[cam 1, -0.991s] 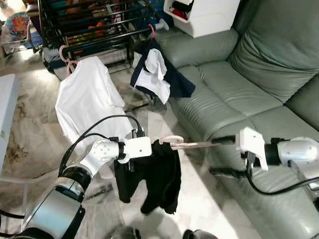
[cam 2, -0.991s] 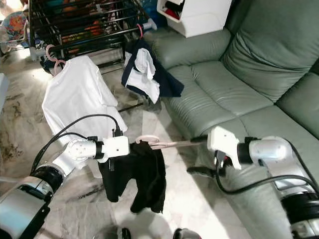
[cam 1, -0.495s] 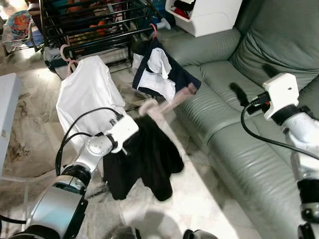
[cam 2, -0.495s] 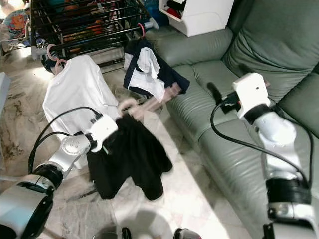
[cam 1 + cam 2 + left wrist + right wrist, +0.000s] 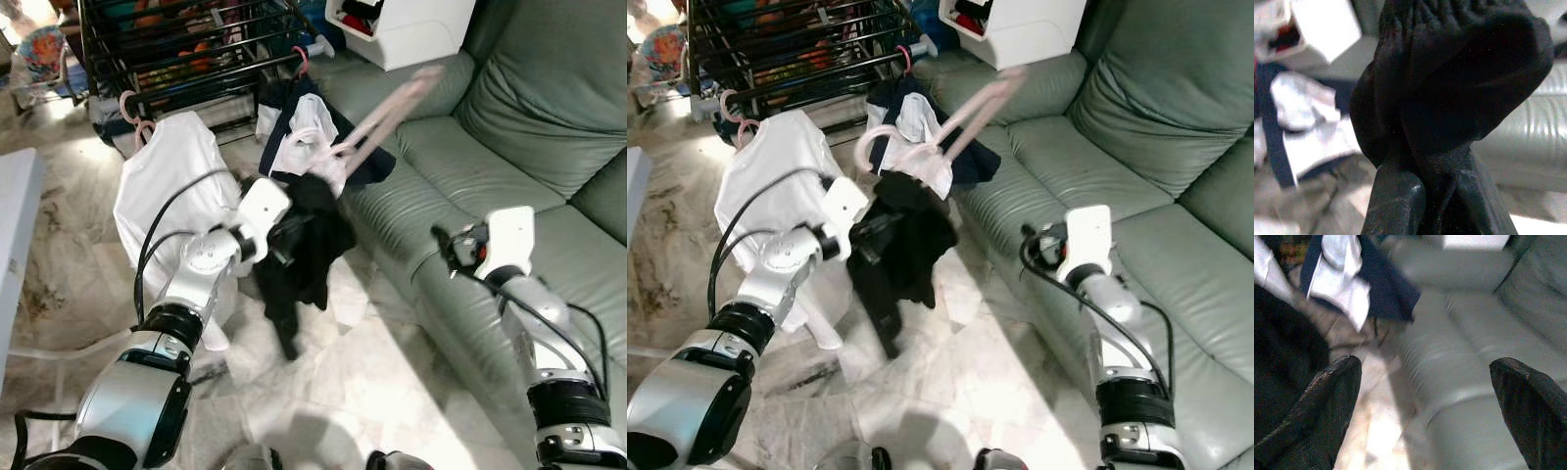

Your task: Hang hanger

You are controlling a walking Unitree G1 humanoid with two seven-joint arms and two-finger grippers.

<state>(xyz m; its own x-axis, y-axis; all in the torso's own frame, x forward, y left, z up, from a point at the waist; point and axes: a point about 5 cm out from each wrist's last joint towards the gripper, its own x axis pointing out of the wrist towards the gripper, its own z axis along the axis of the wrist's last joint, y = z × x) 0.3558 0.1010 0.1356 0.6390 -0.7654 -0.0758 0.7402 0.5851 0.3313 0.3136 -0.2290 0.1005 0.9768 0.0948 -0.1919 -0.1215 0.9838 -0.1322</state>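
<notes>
the left gripper [image 5: 1437, 196] is clamped on a crumpled black garment [image 5: 299, 245] draped on a blurred pale pink plastic hanger [image 5: 377, 122], raised before the black wire drying rack [image 5: 186, 49], while the right gripper [image 5: 1430, 406], fingers spread apart, hovers over the grey-green leather sofa [image 5: 509, 147].

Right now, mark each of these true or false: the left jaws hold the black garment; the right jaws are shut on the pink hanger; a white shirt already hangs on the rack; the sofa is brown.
1. The left gripper holds the black garment. True: its jaws are closed on the cloth.
2. The right gripper is shut on the pink hanger. False: its jaws stand open and hold nothing, beside the sofa.
3. A white shirt hangs on the drying rack. True.
4. The sofa is brown. False: it is grey-green.
</notes>
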